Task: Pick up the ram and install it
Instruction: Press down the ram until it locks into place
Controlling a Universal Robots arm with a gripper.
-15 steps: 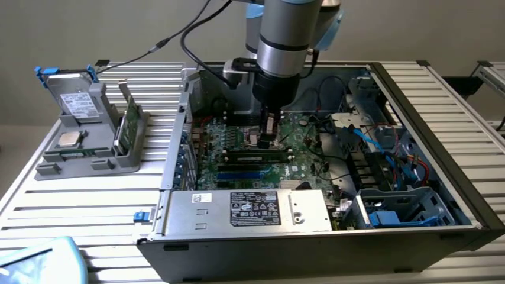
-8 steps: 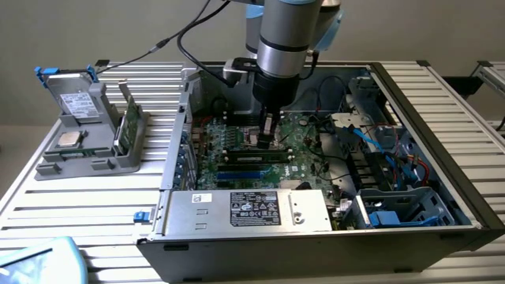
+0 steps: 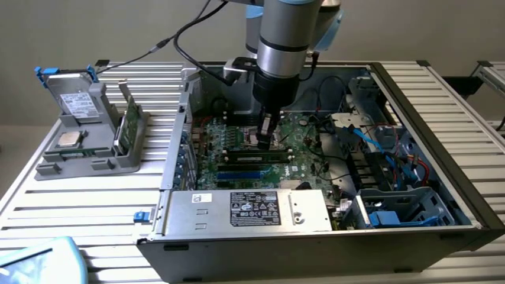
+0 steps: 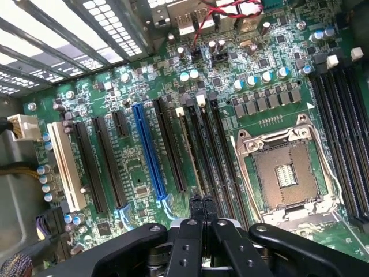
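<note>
The hand (image 3: pixel 264 141) is hanging inside the open computer case (image 3: pixel 442 160), fingers pressed together, hovering over the ram (image 3: pixel 256 158) lying in its slot just below the fingertips. The seating step looks to be in hand; it calls for even pressure until the stick locks. Farther off, a stand (image 3: pixel 87 148) is holding spare parts on the surface (image 3: pixel 79 207).
</note>
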